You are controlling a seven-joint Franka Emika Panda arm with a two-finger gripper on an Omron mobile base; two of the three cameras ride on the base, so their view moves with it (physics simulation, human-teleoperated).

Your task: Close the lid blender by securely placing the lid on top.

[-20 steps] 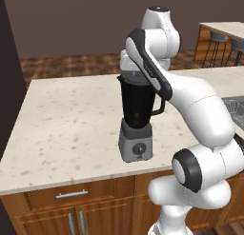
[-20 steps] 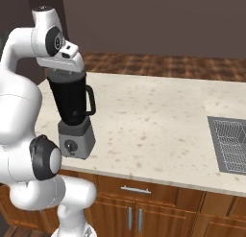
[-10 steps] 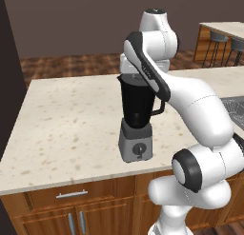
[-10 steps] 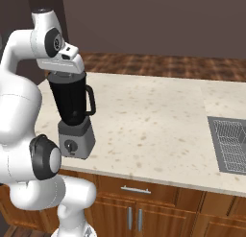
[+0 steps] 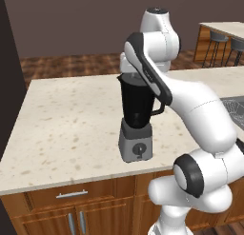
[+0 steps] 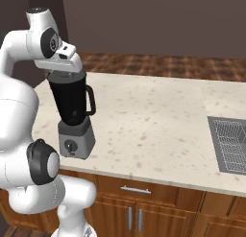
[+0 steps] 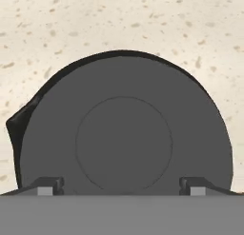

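Observation:
The blender (image 5: 138, 105) stands on the speckled counter, a black tapered jar with its handle to the right, on a grey base with a round dial (image 5: 138, 150). In the hand view the dark grey lid (image 7: 124, 143) lies flat over the jar's mouth, and the black rim and spout (image 7: 16, 124) stick out at its left. My gripper (image 7: 121, 186) hangs straight above the lid, open, its fingertips (image 7: 50, 184) wide apart and pinching nothing. From the right base view the hand (image 6: 65, 61) sits just over the top of the blender (image 6: 72, 104).
The beige counter (image 6: 153, 121) stretches to the right of the blender. A sink with a wire rack (image 6: 233, 145) is set in at the far right. Bar stools (image 5: 219, 44) stand at a second counter behind. Drawers with metal handles (image 6: 137, 189) lie below the front edge.

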